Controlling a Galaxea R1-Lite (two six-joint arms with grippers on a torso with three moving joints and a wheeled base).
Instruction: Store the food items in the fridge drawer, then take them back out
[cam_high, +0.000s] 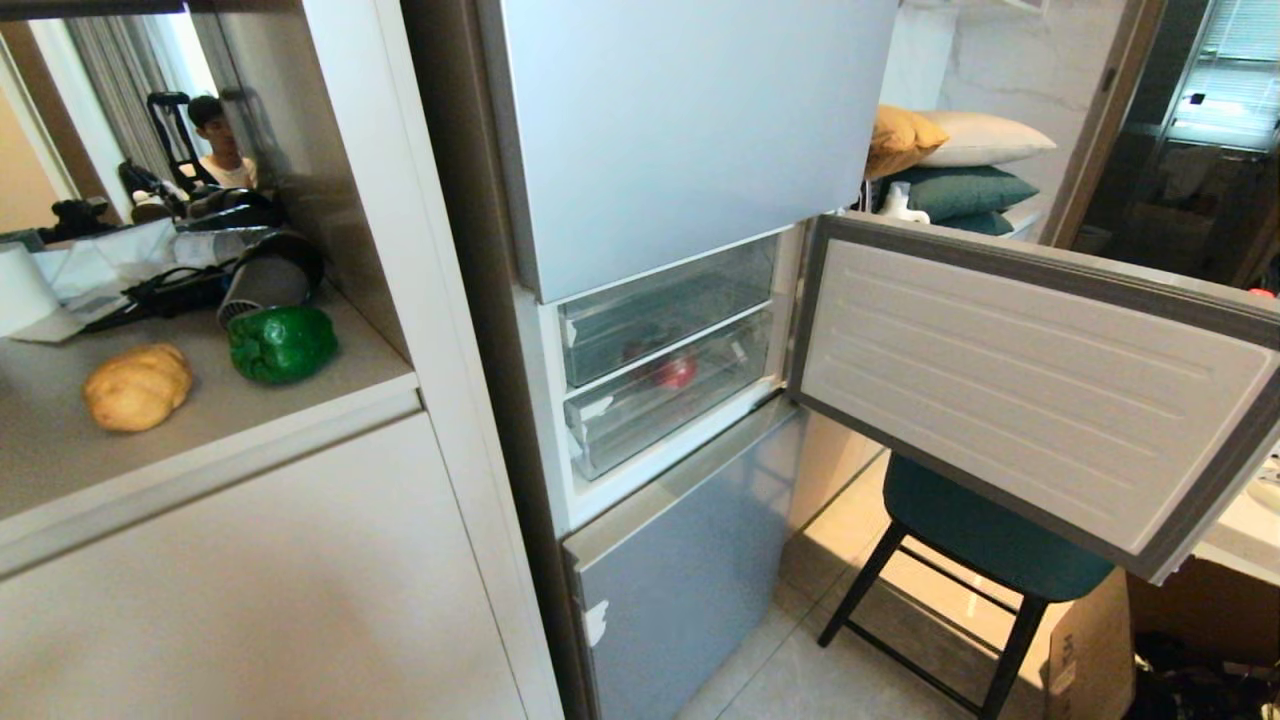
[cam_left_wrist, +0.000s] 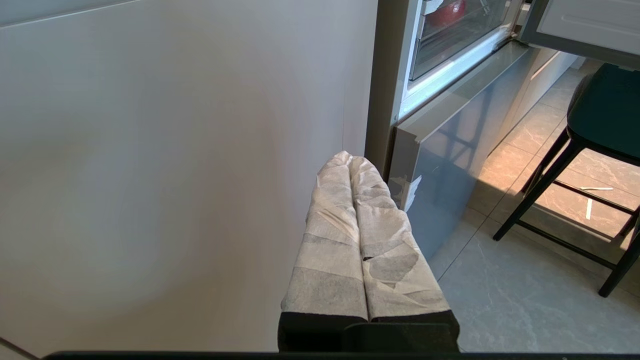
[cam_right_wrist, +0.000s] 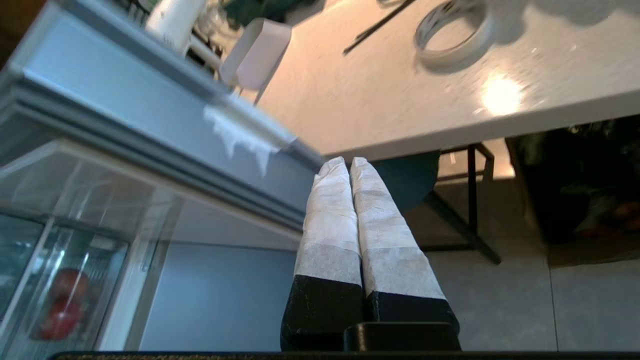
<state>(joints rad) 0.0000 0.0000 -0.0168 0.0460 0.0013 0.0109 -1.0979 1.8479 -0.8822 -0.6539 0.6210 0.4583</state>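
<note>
A tan-brown potato and a glossy green bell pepper lie side by side on the counter left of the fridge. The fridge's middle door hangs open, showing two clear drawers, upper and lower, both pushed in. A red item shows through the lower one. Neither arm is in the head view. My right gripper is shut and empty, by the outer edge of the open fridge door. My left gripper is shut and empty, facing the cabinet front.
A dark-green chair with black legs stands under the open door. A cardboard box sits on the floor behind it. Dark clutter fills the back of the counter, and a person's reflection shows behind it. A tape roll lies on a table.
</note>
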